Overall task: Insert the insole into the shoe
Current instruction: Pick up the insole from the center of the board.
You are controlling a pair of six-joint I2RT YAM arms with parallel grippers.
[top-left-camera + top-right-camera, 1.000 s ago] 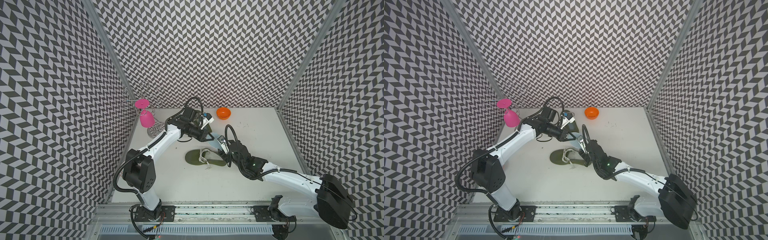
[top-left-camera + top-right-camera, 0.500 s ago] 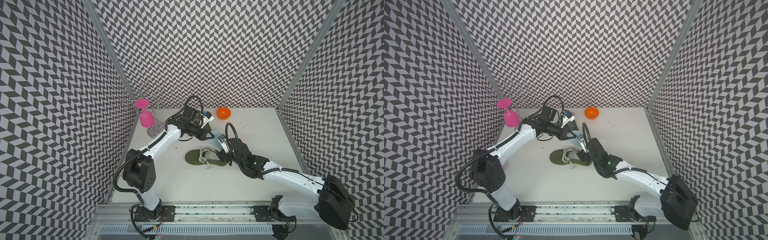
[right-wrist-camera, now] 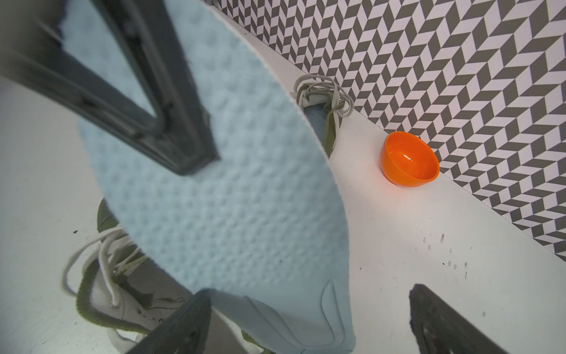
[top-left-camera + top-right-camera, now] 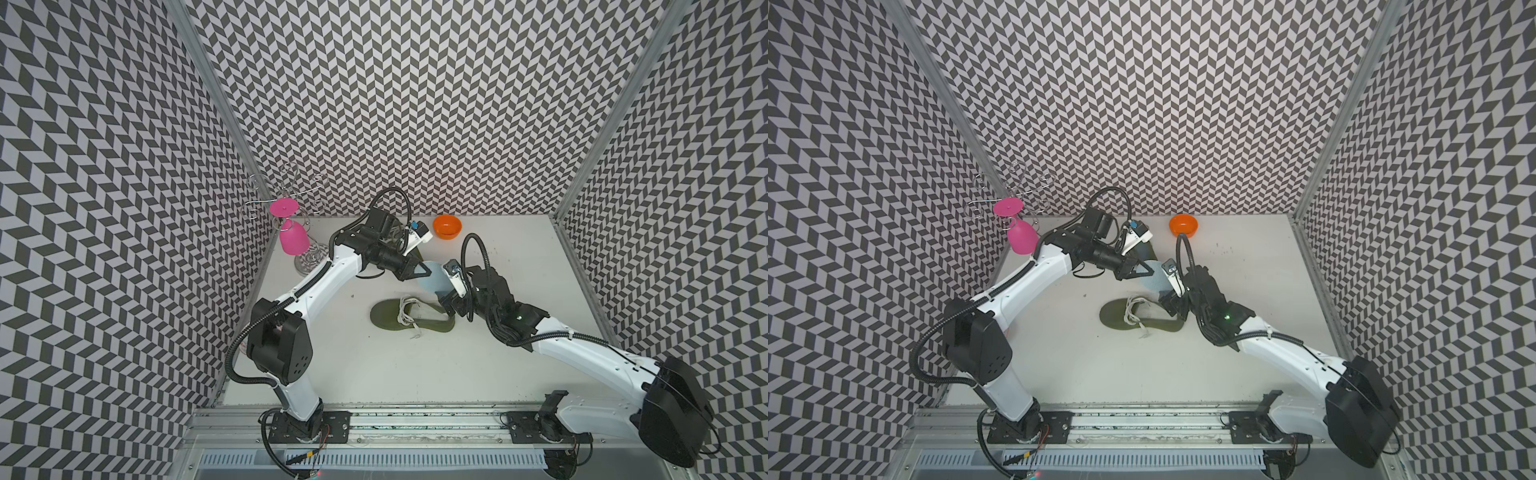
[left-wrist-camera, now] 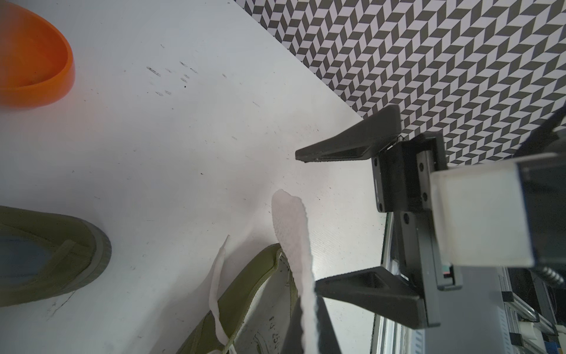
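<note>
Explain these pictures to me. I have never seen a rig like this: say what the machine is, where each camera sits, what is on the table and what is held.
Two white robot arms are mounted at the front edge of a table. Each ends in a two-fingered gripper. Two pictures look down from overhead, side by side. The other two come from a camera on each arm's wrist.

On the table lie an olive shoe with loose laces, a second olive shoe farther back, and an orange bowl. A pink glass hangs upside down on a wire rack in the corner.

The left gripper is shut on a pale blue insole, holding it above the nearer shoe's heel. The right gripper is open near the insole's lower end, gripping nothing.
</note>
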